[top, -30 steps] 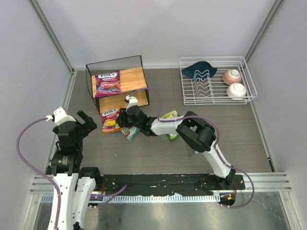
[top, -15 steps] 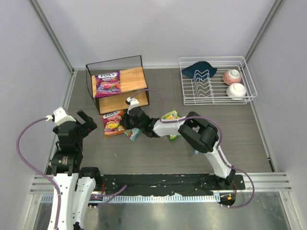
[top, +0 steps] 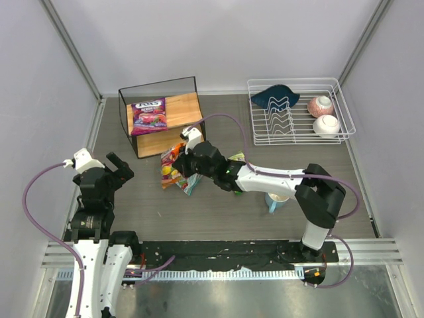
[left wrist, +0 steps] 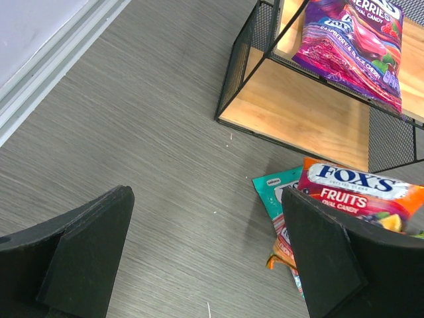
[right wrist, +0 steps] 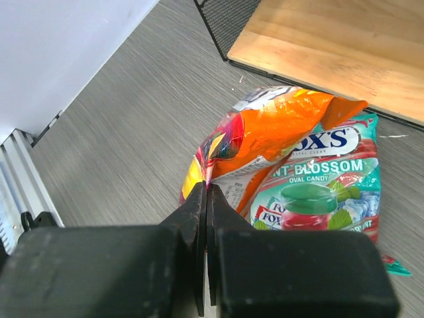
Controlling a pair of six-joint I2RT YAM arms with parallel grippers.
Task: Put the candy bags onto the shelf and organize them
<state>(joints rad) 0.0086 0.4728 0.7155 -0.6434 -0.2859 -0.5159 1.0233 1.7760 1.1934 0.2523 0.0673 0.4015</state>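
Jaws of the right gripper (right wrist: 207,189) pinch the red-orange bag (right wrist: 278,126) by its edge, raised mid-frame for the shelf (top: 184,109); the left gripper (left wrist: 205,222) waits, jaws apart.

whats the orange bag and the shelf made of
The orange bag looks like thin glossy plastic film: it crumples and catches glare where the right gripper pinches it. The shelf has light boards with visible wood grain, possibly laminate, in a thin black frame, likely metal, with mesh-looking sides.
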